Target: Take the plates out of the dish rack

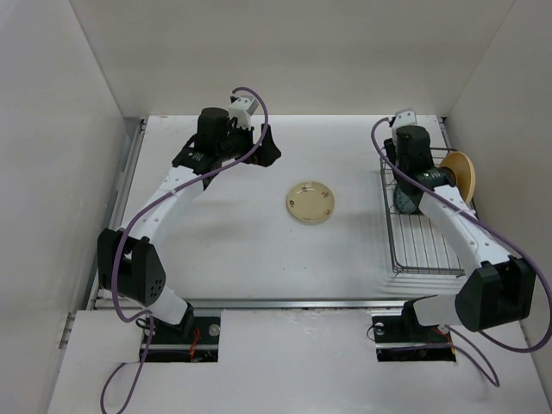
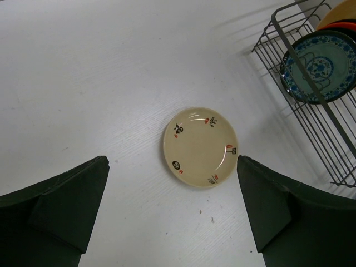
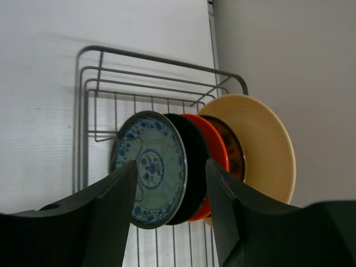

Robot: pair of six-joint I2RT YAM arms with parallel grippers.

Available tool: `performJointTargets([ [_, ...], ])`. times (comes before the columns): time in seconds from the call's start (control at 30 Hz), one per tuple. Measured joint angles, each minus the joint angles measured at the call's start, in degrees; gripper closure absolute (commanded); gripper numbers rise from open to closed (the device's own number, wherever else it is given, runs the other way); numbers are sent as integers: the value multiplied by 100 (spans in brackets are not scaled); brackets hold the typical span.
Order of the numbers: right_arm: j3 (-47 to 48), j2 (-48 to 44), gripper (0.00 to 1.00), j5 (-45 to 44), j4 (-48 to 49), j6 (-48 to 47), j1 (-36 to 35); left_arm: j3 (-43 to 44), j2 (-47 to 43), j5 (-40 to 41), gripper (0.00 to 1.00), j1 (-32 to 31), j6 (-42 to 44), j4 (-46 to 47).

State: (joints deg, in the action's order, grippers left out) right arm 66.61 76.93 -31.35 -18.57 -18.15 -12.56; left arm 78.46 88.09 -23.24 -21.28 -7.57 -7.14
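Note:
A cream plate (image 1: 311,203) with small marks lies flat on the table and shows in the left wrist view (image 2: 201,147). My left gripper (image 1: 259,148) (image 2: 172,214) is open and empty, above the table to the plate's left. The silver wire dish rack (image 1: 420,246) (image 3: 89,100) stands at the right. In it stand on edge a teal-blue plate (image 3: 150,169) (image 2: 322,65), a black plate (image 3: 193,167), an orange plate (image 3: 214,150), a dark gold-patterned plate (image 3: 232,150) and a larger tan plate (image 3: 267,147) (image 1: 463,175). My right gripper (image 3: 171,172) is open, its fingers still in front of the teal-blue and black plates.
White walls enclose the table on the left, back and right; the right wall (image 1: 509,129) runs close beside the rack. A metal rail (image 1: 285,302) lines the table's front edge.

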Motion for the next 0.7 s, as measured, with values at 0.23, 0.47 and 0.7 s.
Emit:
performJointTargets([
  [0.23,61,122,47,-13,-350,125,468,0,-22,2,0,0,0,-2],
  [0.47,76,564,50,140,-682,210,761,0,-57,0,0,0,0,0],
  [0.7,76,684,59,378,-911,247,942,0,-57,2,0,0,0,-2],
])
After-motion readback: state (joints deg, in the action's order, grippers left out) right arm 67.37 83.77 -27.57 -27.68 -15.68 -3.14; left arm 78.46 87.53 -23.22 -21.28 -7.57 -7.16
